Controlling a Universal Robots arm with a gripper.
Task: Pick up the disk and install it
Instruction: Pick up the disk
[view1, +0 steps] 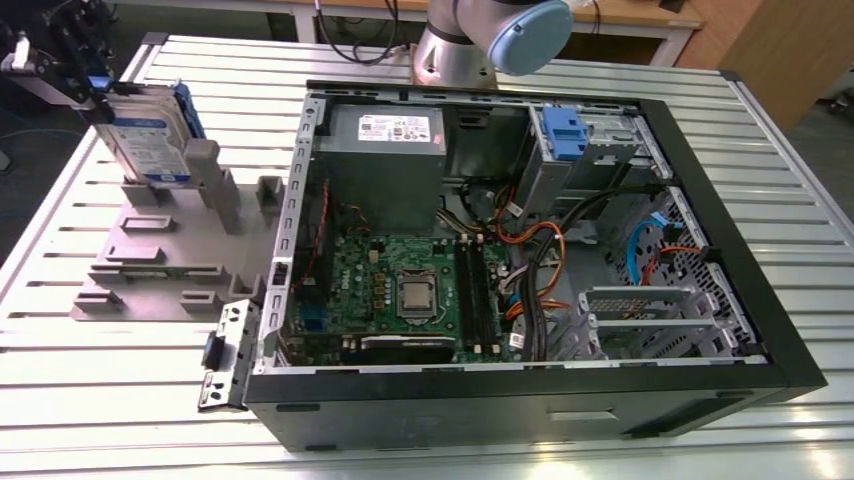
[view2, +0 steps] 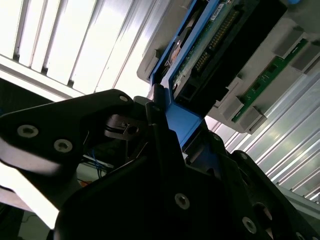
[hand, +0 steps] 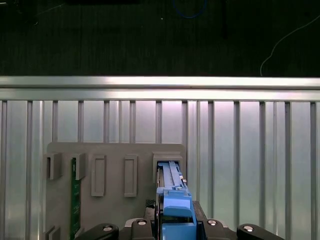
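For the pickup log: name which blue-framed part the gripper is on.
The disk upright in the grey stand outside the computer case, gripper closed on it; the other blue part sits in the case's drive bay.

place: robotics lab | evidence: slotted aluminium table (view1: 80, 400), open computer case (view1: 534, 400), robot arm (view1: 487, 40)

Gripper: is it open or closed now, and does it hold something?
Gripper: closed, holding the disk upright at the grey holder.
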